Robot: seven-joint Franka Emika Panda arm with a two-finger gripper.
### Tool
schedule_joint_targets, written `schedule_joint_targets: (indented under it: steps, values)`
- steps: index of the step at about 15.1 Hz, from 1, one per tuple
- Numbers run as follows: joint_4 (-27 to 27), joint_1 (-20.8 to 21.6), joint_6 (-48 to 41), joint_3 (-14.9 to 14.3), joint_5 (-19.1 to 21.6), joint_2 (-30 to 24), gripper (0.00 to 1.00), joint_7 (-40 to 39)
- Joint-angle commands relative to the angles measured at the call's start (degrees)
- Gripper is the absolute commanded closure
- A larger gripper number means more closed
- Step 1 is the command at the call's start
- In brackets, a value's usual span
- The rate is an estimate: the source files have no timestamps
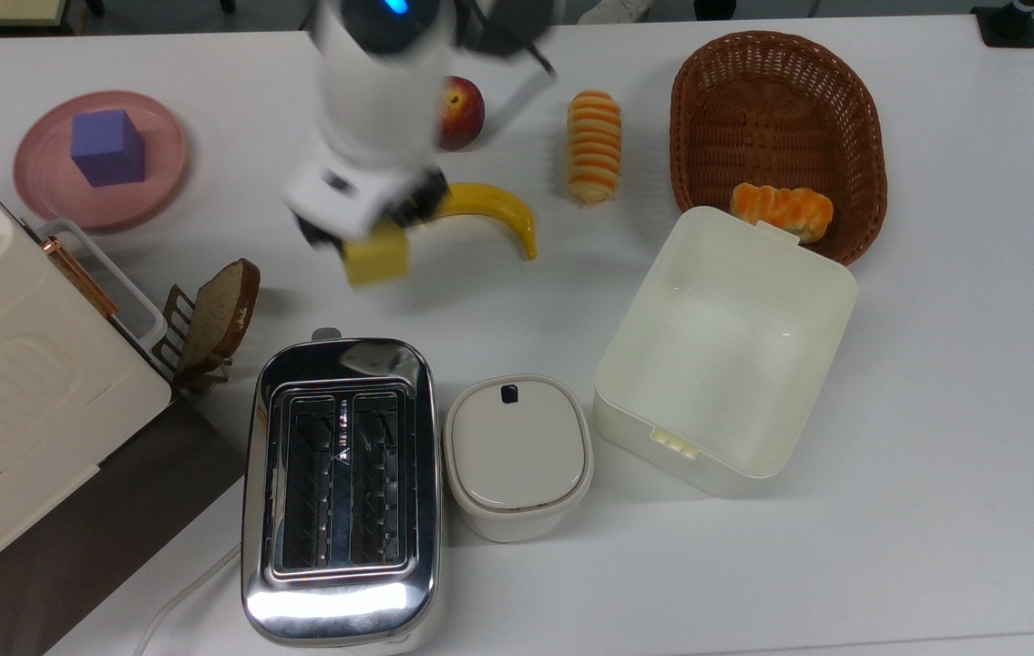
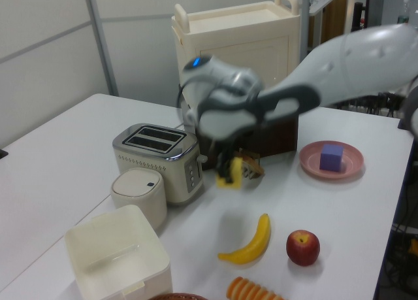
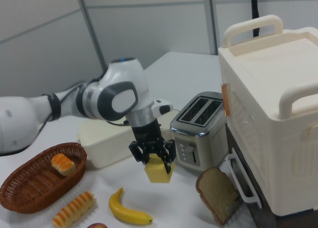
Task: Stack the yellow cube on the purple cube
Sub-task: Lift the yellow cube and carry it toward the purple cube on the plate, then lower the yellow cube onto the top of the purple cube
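Nearest in the top view sits the shiny chrome two-slot toaster, its lower end glared out. Past it the two-finger black gripper is clamped around the small matte yellow cube, holding it up off the white table; the white arm is smeared, so only the cube's lower half shows there. In the right view the fingers pinch its top edge. At ten o'clock from it, well apart, the small violet-purple cube sits on the round pink plate. The long yellow banana lies at three o'clock, one end hidden by the gripper.
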Motion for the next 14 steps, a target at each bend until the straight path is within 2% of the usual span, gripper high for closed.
schedule_joint_targets:
  steps: [1,4,7,10,12,14]
  values:
    - [-2.2,-2.14,-7.67,-7.46,5.95,-6.71,0.72,-14.27]
    - [-2.29,-3.47,-9.09,-16.08,7.81,-6.81,0.71,-20.79]
    - [-2.73,-4.6,-8.74,-22.5,7.81,-6.55,0.71,-29.73]
    - [-3.08,-5.92,-7.08,-26.02,7.81,-5.32,0.71,-34.94]
    - [-5.26,-6.1,-3.67,-28.31,7.81,-5.05,0.71,-37.49]
    - [-7.11,-6.37,-1.02,-29.11,7.81,-4.53,0.71,-37.51]
